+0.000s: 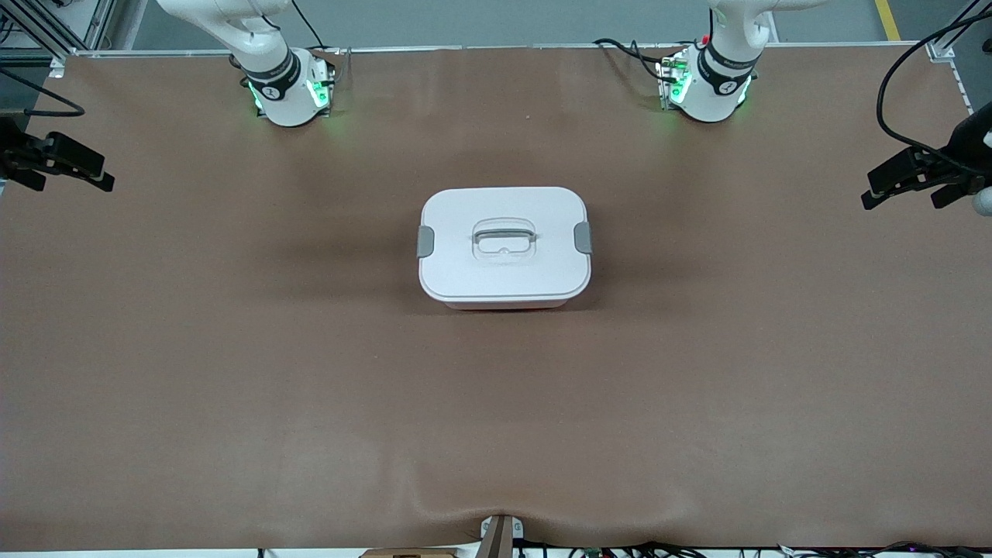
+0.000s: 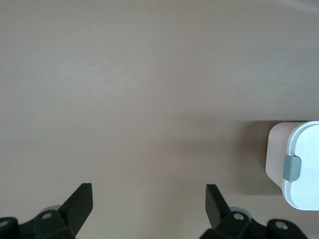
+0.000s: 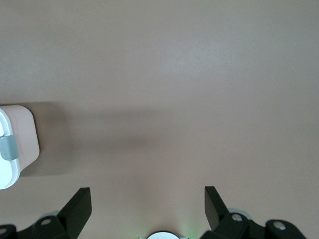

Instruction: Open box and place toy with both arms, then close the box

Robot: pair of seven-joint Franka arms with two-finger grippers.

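The white box point(image 1: 504, 275) stands shut in the middle of the table, its grey handle point(image 1: 504, 236) recessed in the lid and a grey clasp point(image 1: 425, 241) at each short end. One corner of the box point(image 2: 301, 172) shows in the left wrist view, and another corner point(image 3: 6, 172) in the right wrist view. My left gripper point(image 2: 148, 188) hangs open over bare table, toward the left arm's end from the box. My right gripper point(image 3: 147, 190) hangs open over bare table by its own base. Neither holds anything. The toy is out of view. The front view shows both grippers.
Brown mat point(image 1: 232, 349) covers the whole table. The right arm's base point(image 1: 287, 89) and the left arm's base point(image 1: 709, 85) stand along the edge farthest from the front camera. My black grippers with cables jut in at both ends of the table point(image 1: 58, 159) point(image 1: 922, 174).
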